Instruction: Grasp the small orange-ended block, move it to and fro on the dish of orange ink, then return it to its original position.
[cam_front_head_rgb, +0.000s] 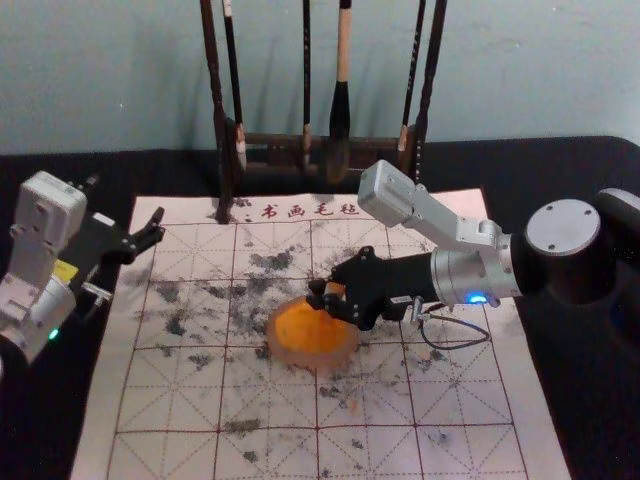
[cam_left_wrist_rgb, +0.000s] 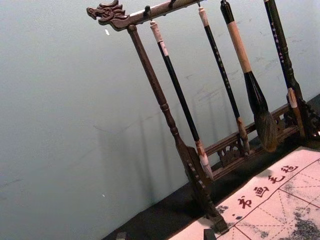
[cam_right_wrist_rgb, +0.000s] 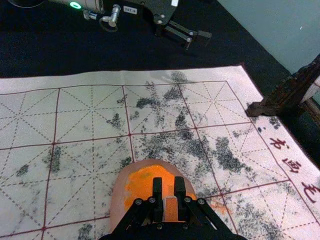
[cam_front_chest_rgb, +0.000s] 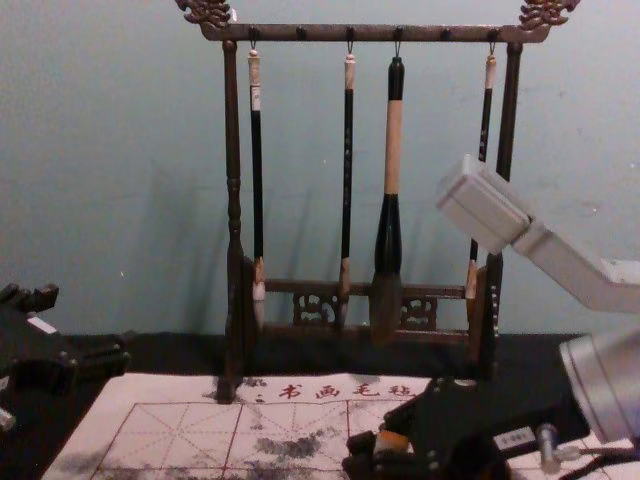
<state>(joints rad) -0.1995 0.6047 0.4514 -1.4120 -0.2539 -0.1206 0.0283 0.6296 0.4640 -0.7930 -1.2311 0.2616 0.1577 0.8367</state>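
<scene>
Right gripper (cam_right_wrist_rgb: 168, 188) grasps the orange-ended block (cam_right_wrist_rgb: 170, 209) at the ink dish (cam_right_wrist_rgb: 118, 199), which overpressing could slide; left gripper (cam_front_chest_rgb: 86, 327) hangs by the mat (cam_front_head_rgb: 97, 430).

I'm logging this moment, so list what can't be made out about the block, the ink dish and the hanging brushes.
- Lower end of the orange-ended block: hidden by the right gripper, head view.
- Part of the ink dish: covered by the same gripper, right wrist view.
- Lettering on the hanging brushes: too small, chest view.
</scene>
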